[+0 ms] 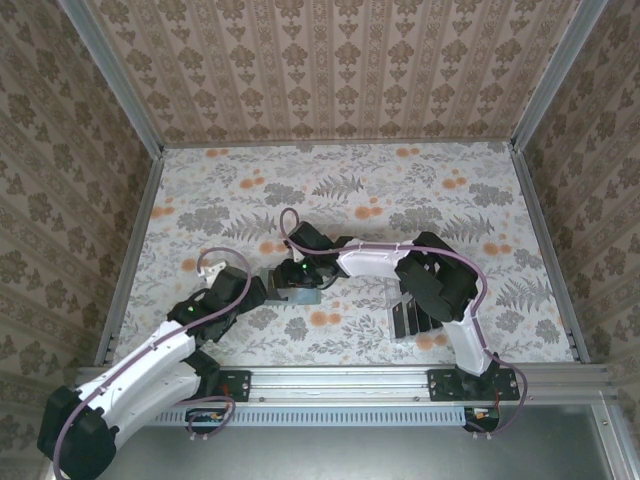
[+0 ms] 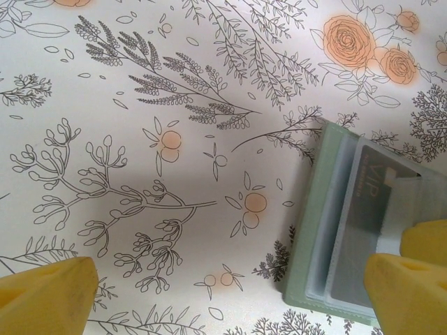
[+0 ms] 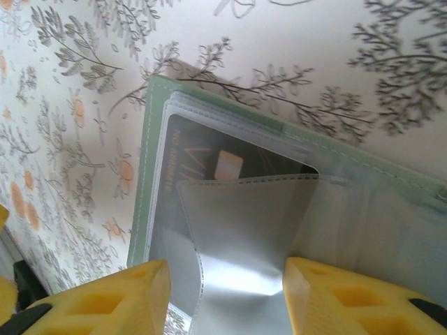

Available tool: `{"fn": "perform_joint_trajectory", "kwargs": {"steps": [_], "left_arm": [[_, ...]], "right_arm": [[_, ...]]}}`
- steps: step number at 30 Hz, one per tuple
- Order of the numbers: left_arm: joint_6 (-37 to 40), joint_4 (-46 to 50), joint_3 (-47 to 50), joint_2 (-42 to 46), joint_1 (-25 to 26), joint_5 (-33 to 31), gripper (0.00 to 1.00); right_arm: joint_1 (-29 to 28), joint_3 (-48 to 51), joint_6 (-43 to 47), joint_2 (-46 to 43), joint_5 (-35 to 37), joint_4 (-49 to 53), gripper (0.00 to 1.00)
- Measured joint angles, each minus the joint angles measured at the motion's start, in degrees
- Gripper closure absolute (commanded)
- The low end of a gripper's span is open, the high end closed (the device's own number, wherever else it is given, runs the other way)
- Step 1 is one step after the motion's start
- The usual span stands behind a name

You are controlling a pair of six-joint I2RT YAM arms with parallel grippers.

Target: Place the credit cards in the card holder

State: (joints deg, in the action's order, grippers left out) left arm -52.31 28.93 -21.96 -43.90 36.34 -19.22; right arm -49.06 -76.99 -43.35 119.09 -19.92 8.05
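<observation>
- Your right gripper (image 3: 225, 279), jaws spread astride the clear sleeve (image 3: 237, 216), could crumple it on closing;
- the card holder (image 3: 148, 181) lies open on the table (image 2: 140, 105), 1 credit card (image 3: 202, 157) pocketed; a tug could slide it out;
- your left gripper (image 2: 230, 296), also spread, could nudge the holder.

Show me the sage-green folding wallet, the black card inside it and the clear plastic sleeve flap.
sage-green folding wallet (image 3: 145, 174), right wrist view, left green border.
black card (image 3: 199, 150), right wrist view, printed face.
clear plastic sleeve flap (image 3: 237, 230), right wrist view, flap's middle.
</observation>
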Motion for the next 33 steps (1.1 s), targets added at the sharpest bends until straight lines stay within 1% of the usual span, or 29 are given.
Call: {"fn": "perform_joint_trajectory", "kwargs": {"steps": [11,19,26,29,33], "left_arm": [[0.00,-1.38,0.00,-2.25,1.07,0.57,0.01],[0.00,-1.99,0.00,-2.27,1.38,0.74,0.00],[0.00,-2.36,0.00,-2.29,1.51,1.16,0.00],[0.00,-2.78,0.00,-2.89,1.51,1.33,0.00],[0.04,-3.65,0.00,-4.57,1.51,1.44,0.00]], "right_arm": [[0.81,-0.68,-1.01,-0.59,-0.31,1.70,0.50],[-0.17,-6.51,-4.92,3.17,-1.57,0.74,0.51],[-0.61,-6.73,-6.38,3.76,-1.99,-0.59,0.51],[-0.57,-4.92,-6.54,1.77,-1.70,-1.33,0.50],[0.24,-0.81,-6.56,-4.35,-1.25,-1.70,0.50]]}}
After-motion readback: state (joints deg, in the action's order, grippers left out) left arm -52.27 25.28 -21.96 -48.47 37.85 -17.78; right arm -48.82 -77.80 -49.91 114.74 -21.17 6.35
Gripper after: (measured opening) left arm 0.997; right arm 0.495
